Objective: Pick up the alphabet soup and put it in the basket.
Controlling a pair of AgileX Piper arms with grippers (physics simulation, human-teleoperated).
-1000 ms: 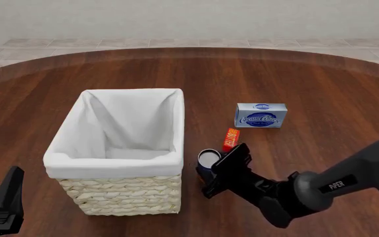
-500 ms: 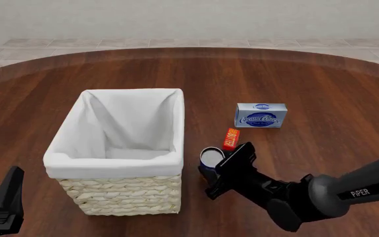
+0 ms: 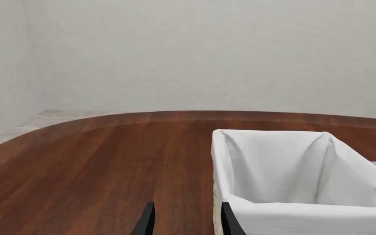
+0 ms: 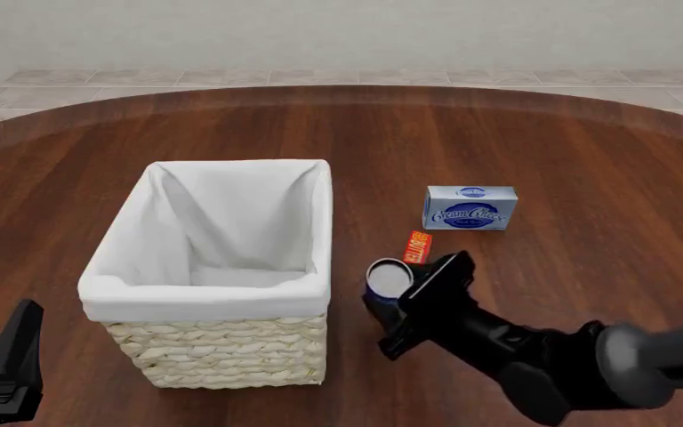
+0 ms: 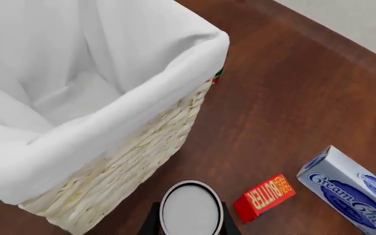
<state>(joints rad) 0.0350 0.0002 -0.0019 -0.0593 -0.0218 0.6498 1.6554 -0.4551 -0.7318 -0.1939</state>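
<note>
The alphabet soup [image 4: 388, 277], a small can with a silvery top, is held just right of the basket [image 4: 205, 299], close to its near right corner. My right gripper [image 4: 394, 299] is shut on the can from the near side. In the right wrist view the alphabet soup [image 5: 191, 210] shows between two dark fingers [image 5: 152, 221], beside the basket's wicker wall [image 5: 150, 155]. My left gripper [image 4: 10, 356] rests at the near left, open and holding nothing. Through the left wrist view, its gripper [image 3: 184, 223] faces the basket's white lining [image 3: 293, 210].
A small red-orange box [image 4: 418, 246] lies just beyond the can, seen also as the red-orange box [image 5: 265, 197] in the right wrist view. A blue-and-white box [image 4: 470, 207] stands farther back right, the same blue-and-white box [image 5: 351, 188] near the wrist view's edge. The table is round dark wood.
The right gripper has risen a little with the can in it, and the arm has dropped lower and to the right. The left arm has not moved.
</note>
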